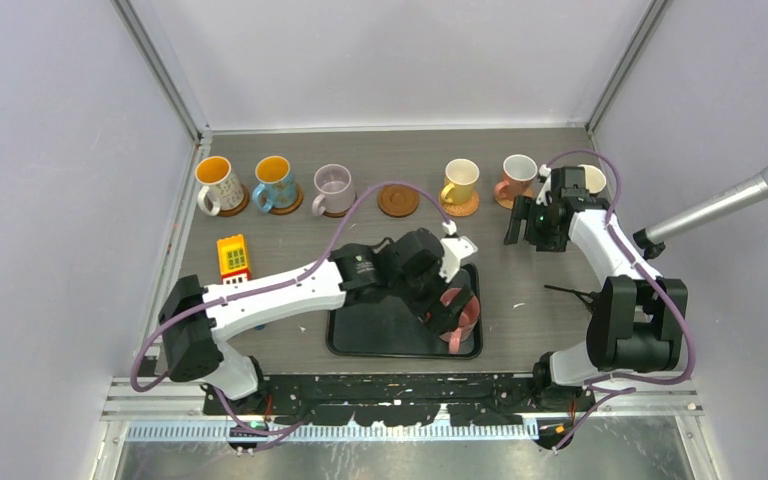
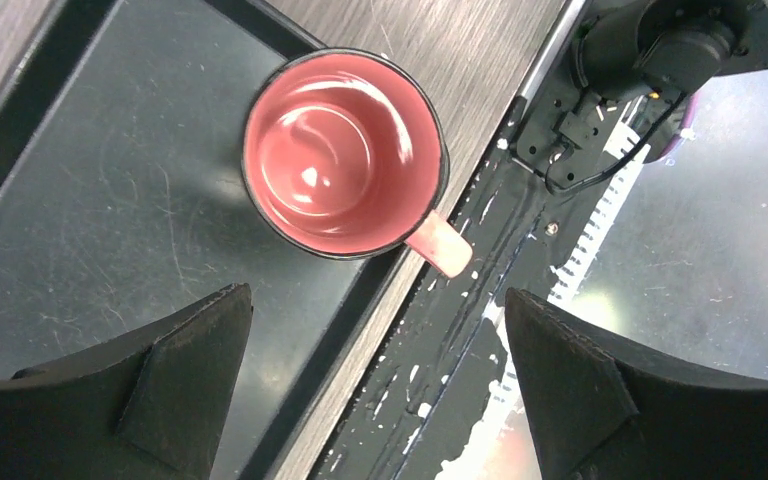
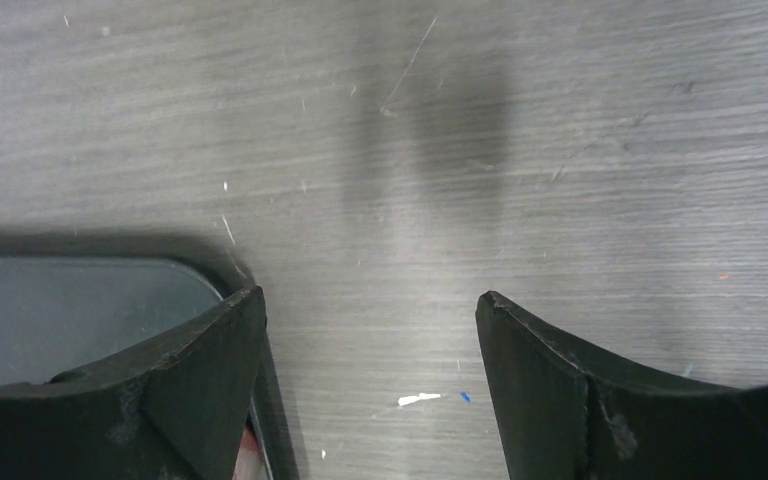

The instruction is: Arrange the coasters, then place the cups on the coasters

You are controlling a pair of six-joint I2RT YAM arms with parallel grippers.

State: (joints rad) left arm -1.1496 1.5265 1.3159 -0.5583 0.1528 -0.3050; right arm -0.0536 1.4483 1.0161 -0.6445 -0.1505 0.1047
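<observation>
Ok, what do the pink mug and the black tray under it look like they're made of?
Pink mug: likely glazed ceramic, glossy, with bright reflections inside. Black tray: probably plastic, though coated metal is possible; it has a dull sheen with fine pale scratches.

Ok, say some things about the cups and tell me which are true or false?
The pink mug stands in the black tray. True.
The left gripper is shut on the pink mug. False: it is open above it, not touching.
One coaster in the back row has no cup. True.
The yellow mug lies on its side. False: it stands upright.
</observation>
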